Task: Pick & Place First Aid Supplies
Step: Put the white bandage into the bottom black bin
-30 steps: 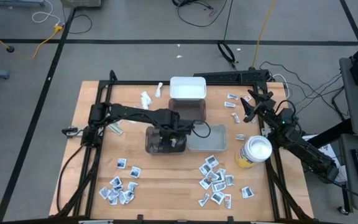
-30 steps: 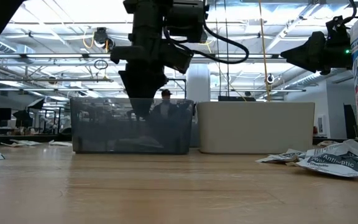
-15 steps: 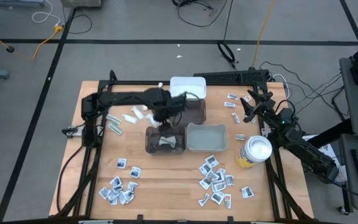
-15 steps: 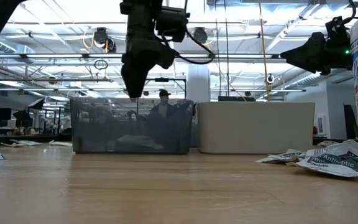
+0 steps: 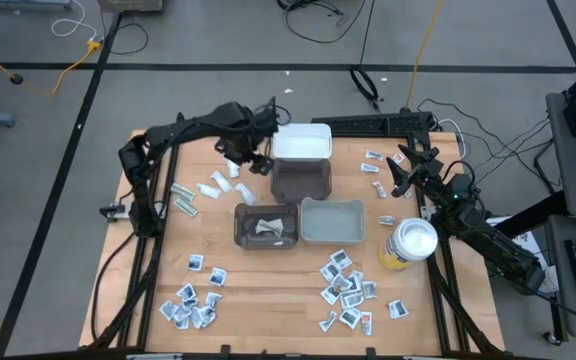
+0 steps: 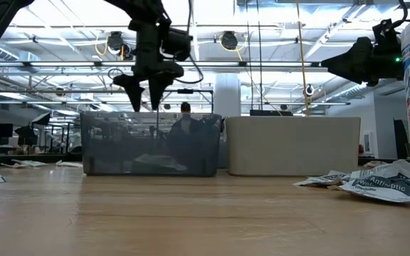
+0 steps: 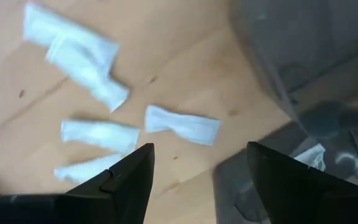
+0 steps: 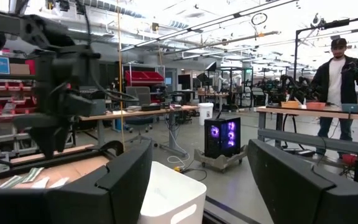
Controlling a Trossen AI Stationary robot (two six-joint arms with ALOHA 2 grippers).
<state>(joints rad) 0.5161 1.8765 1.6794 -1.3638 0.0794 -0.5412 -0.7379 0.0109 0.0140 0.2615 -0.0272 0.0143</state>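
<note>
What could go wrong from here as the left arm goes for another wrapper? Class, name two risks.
1. The white strip wrappers lie close together under the open left gripper, so it may pinch two, or none.
2. The white bin and dark bin stand beside that gripper; a low swing might knock them.

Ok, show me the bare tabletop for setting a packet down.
Free: the front strip between the left packet pile and right packet pile, before the dark bin. Crowded: both piles, and the wrappers below the left gripper.
</note>
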